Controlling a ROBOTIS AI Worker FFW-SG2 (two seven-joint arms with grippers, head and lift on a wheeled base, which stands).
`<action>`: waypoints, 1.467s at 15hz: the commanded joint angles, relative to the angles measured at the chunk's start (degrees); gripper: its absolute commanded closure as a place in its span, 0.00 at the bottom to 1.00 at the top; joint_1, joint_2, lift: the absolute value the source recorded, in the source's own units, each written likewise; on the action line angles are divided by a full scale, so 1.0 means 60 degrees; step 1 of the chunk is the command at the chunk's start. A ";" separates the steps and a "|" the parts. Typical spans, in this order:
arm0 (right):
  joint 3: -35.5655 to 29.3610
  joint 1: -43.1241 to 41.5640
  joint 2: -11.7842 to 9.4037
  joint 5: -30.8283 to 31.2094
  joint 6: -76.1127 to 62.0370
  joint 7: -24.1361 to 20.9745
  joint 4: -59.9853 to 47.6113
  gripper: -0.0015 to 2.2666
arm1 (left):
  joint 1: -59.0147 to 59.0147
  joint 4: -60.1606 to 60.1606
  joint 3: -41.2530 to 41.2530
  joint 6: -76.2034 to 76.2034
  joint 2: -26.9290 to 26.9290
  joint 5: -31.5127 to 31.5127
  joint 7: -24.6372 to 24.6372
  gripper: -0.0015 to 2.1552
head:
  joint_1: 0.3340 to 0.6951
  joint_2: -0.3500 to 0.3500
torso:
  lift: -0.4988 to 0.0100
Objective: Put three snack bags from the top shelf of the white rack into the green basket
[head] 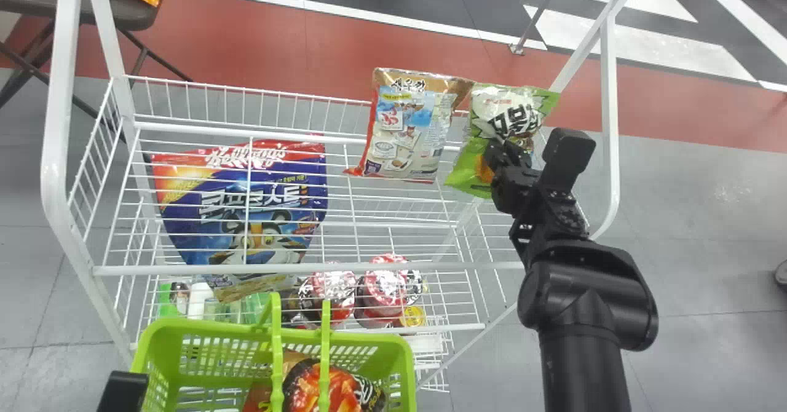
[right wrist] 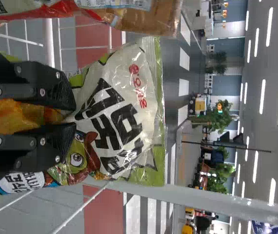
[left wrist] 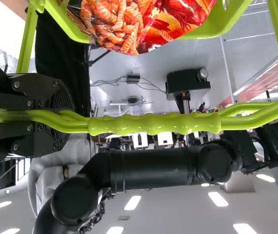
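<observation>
White wire rack [head: 184,270] with two snack bags at its top shelf [head: 246,133]. Blue bag [head: 258,190] is under the top wires, so I wouldn't count it.

Green basket [head: 401,353] is on the near side of the rack. Left gripper [left wrist: 66,121] has its jaws closed on the handle [left wrist: 153,124]. Red and black bag [head: 335,390] is in the basket. A brown and orange edge next to it could be another pack, too covered to say.

My count: one in, one in hand, one waiting. Left to do: bring over the green one, then the brown one, both into the basket.

Brown and red bag [head: 406,123] is toward the back of the shelf, just beside the green one. Long axis up-down, nobody holding it.

Green snack bag [head: 516,114] is at the shelf's right end. Right gripper [right wrist: 69,116] has its jaws shut on it, below the big lettering. Top seal points up, printed front toward the robot. Long axis near upright; in the head view it slants from near left at the base to far right at the seal.
</observation>
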 commanded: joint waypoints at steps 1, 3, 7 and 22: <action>-0.0168 0.0143 0.0015 -0.0301 0.0038 0.0001 -0.0396 0.93 | 0.0042 -0.0043 -0.0013 0.0011 0.0000 0.0001 0.0000 1.00 | 1.00 0.00 | 0.98; -0.0343 0.0480 0.0030 -0.0902 0.0009 0.0030 -0.0953 0.93 | 0.0056 -0.0058 0.0002 0.0011 0.0000 0.0001 0.0015 1.00 | 1.00 0.00 | 0.98; -0.0431 0.2326 0.0030 -0.2411 0.1210 0.0616 -0.3750 0.93 | 0.0056 -0.0102 -0.0013 0.0011 0.0014 0.0001 0.0073 1.00 | 1.00 0.00 | 0.98; -0.2878 0.6457 0.0478 -0.7084 1.2128 0.5259 -0.8980 0.93 | -0.0017 -0.0043 -0.0071 0.0011 -0.0059 0.0001 0.0190 1.00 | 1.00 0.00 | 0.98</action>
